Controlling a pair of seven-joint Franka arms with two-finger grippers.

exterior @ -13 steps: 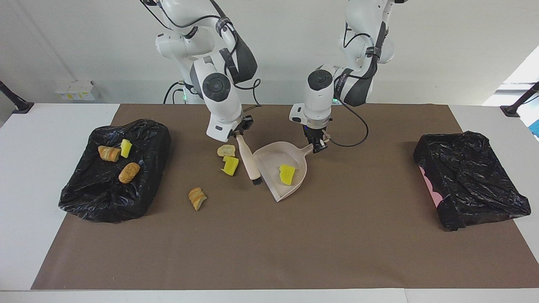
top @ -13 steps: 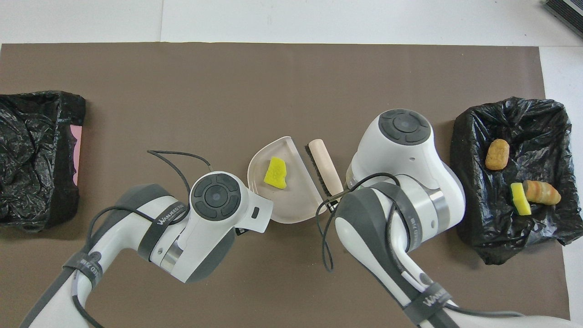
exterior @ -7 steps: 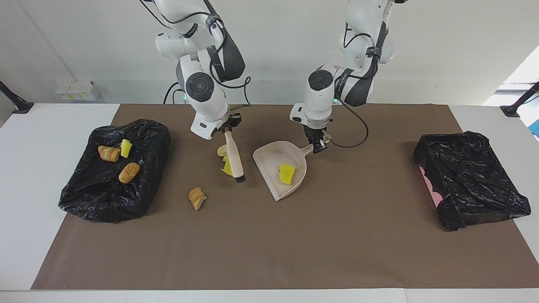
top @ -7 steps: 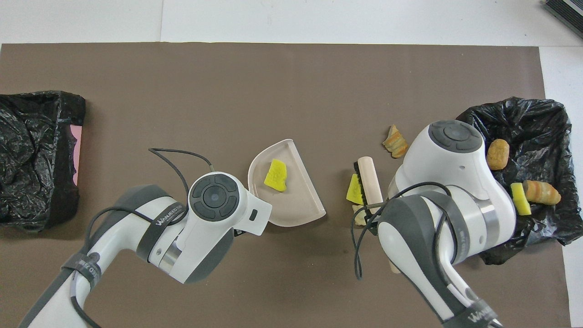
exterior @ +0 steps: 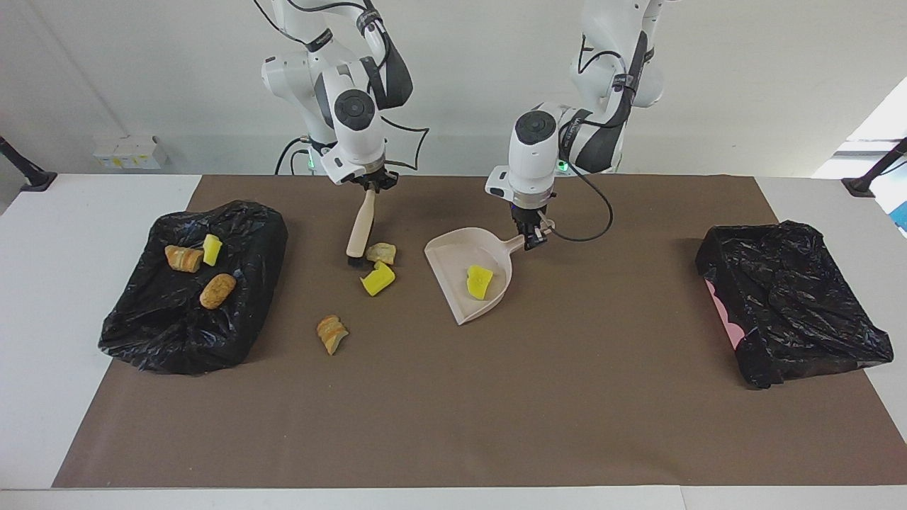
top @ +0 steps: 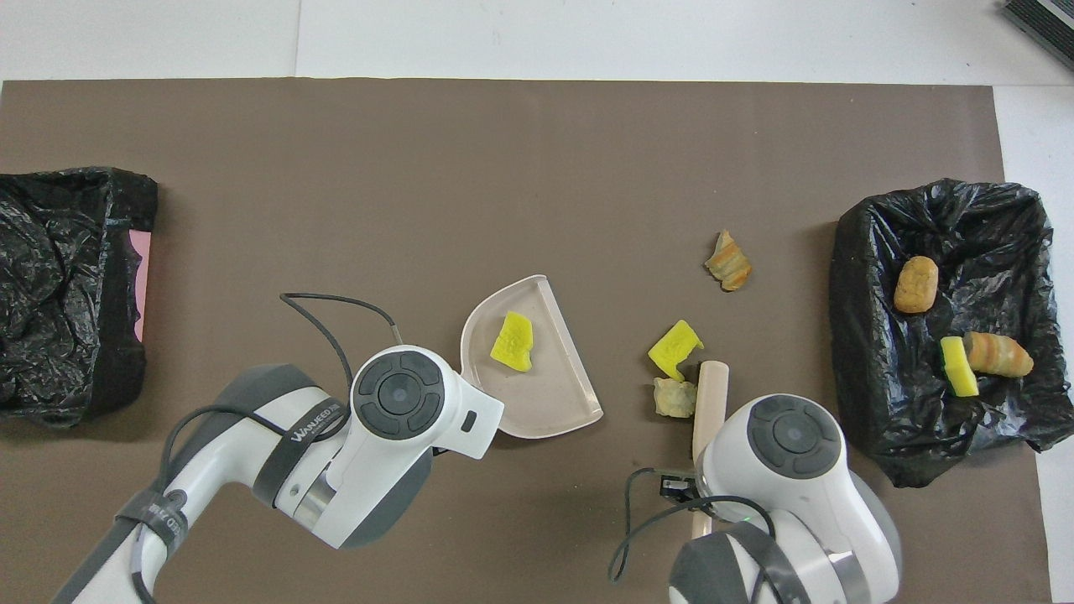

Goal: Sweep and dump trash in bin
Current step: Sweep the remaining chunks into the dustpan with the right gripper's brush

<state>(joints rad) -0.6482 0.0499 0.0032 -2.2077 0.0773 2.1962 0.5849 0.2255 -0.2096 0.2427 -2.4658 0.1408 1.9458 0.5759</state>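
Taking the beige plastic dustpan (exterior: 473, 278) as the landmark: nearest the robots, the left gripper (exterior: 530, 237) is clamping its jaws shut on the dustpan's handle, keeping the pan's open mouth facing the right arm's end of the surface. One bright yellow sponge-like chunk (exterior: 480, 281) is lying inside the pan.

Beside the pan, toward the right arm's end, the right gripper (exterior: 370, 185) is holding its jaws closed on the top of a pale wooden hand brush (exterior: 359, 229), whose dark bristles are resting at the brown mat. A tan bread-like chunk (exterior: 381, 253) and a second yellow sponge chunk (exterior: 378, 279) are sitting between the bristles and the pan's mouth. Farther from the robots than the pan, a striped tan crust piece (exterior: 331, 333) is lying alone.

Farther still toward that end, a bin lined with black plastic (exterior: 191, 304) is holding three chunks. A second black-lined bin (exterior: 790, 301) is sitting at the left arm's end.

The risk: a fast stroke may be flicking the light chunks past the pan's lip, or nudging the pan and rolling its chunk out.
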